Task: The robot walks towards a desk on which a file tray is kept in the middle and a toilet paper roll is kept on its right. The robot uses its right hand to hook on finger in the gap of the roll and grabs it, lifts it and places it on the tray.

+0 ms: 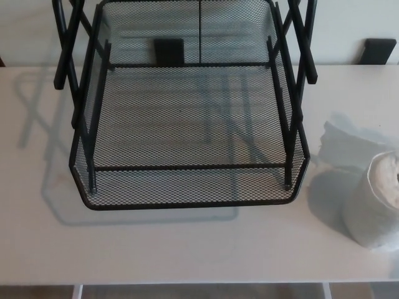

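A black wire-mesh file tray (187,199) stands in the middle of the white desk (187,249), with crossed black side struts rising at its left and right. A white toilet paper roll (376,199) stands upright on the desk to the tray's right, partly cut off by the picture's right edge. A short stretch of bare desk separates it from the tray's front right corner. Neither of my hands shows in the head view.
The desk's front edge (199,283) runs along the bottom of the picture. Two dark blocks (168,51) (378,50) sit at the desk's far edge against the pale wall. Shadows of the tray fall on the desk to its left.
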{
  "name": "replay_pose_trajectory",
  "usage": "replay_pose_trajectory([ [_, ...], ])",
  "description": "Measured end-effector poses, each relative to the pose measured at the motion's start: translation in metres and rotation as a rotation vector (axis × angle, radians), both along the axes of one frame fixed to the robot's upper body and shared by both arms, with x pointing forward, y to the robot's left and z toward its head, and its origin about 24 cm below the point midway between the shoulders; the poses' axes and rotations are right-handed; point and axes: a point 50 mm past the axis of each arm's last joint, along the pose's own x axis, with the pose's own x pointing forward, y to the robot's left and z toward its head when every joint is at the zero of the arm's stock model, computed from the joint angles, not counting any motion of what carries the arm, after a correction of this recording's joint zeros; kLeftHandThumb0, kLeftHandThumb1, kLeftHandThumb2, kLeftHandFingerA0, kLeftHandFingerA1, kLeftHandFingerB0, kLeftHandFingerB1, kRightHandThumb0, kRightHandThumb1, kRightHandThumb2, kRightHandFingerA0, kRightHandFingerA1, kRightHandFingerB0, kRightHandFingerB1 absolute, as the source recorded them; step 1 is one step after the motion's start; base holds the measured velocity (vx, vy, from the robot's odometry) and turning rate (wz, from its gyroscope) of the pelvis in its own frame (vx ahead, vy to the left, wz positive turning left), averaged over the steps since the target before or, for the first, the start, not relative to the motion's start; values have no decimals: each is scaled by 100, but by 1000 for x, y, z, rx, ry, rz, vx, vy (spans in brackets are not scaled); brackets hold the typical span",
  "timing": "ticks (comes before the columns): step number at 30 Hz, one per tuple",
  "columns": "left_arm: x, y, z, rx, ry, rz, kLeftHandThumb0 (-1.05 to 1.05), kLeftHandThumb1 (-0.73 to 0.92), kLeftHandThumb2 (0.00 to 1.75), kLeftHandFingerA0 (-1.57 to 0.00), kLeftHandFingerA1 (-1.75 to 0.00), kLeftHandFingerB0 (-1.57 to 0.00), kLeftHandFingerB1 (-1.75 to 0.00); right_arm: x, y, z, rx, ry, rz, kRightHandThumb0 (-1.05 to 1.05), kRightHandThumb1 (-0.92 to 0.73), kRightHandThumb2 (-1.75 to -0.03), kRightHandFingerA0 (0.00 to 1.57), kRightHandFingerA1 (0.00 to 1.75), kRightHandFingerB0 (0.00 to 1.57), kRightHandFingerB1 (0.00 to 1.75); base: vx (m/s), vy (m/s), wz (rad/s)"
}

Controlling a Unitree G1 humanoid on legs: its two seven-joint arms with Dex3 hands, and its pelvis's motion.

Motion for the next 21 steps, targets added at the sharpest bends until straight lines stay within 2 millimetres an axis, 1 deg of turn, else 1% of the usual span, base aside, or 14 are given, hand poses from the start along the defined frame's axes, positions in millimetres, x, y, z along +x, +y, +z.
replay_pose_trajectory([
  [1,-1,0,0,0,1,1,-70,70,63,-49,-64,-42,-51,0,6,-2,-39,40,31,-49,-52,-58,20,39,0,15,0,0,0],
  [2,-2,0,0,2,2,-1,-69,72,63,-41,-61,-40,-50,0,12,-5,-86,86,64,-59,-38,-75,16,49,0,13,0,0,0],
  [3,-3,0,0,3,3,-3,-69,70,62,-41,-61,-40,-50,0,17,-9,-129,133,92,-58,-38,-75,17,49,0,13,0,0,0],
  [4,-4,0,0,4,2,-5,-66,55,98,-39,-65,-36,-59,-1,21,-13,-168,175,115,-60,-38,-74,17,50,0,10,0,0,0],
  [5,-5,0,0,4,0,-5,-66,55,98,-39,-65,-36,-59,-3,23,-16,-201,211,131,-60,-38,-74,17,50,0,10,0,0,0],
  [6,-6,0,0,4,-2,-6,-70,69,63,-48,-64,-42,-52,-3,25,-19,-220,234,140,-60,-38,-74,17,49,0,10,0,0,0],
  [7,-7,0,0,4,-3,-7,-68,71,62,-47,-62,-42,-51,-5,26,-23,-251,271,153,-60,-39,-74,17,50,0,9,0,0,0],
  [8,-8,1,0,4,-6,-6,-67,70,62,-46,-62,-40,-50,-5,28,-26,-280,304,165,-54,-39,-77,21,53,0,20,0,0,0],
  [9,-7,1,1,5,-11,-5,-66,71,62,-46,-62,-41,-50,-6,28,-29,-305,329,173,-51,-53,-55,28,43,1,22,0,0,0],
  [10,-7,1,1,5,-14,-5,-66,73,62,-49,-63,-46,-53,-6,29,-30,-319,342,178,-54,-39,-76,24,54,0,18,0,0,0],
  [13,-6,1,2,8,-19,-14,-67,72,62,-48,-62,-45,-52,-8,29,-35,-369,387,193,-51,-38,-76,25,54,1,22,0,0,0],
  [14,-5,0,2,9,-20,-17,-67,56,91,-48,-68,-44,-62,-8,30,-37,-381,398,198,-45,-52,-58,29,46,6,20,0,0,0],
  [15,-5,0,2,9,-20,-19,-68,72,62,-48,-63,-44,-51,-8,30,-38,-391,408,201,-43,-52,-58,28,45,6,20,0,0,0],
  [21,-5,0,2,14,-23,-32,-67,72,62,-47,-61,-43,-51,-10,35,-40,-449,442,230,-41,-54,-56,30,44,5,25,0,0,0],
])
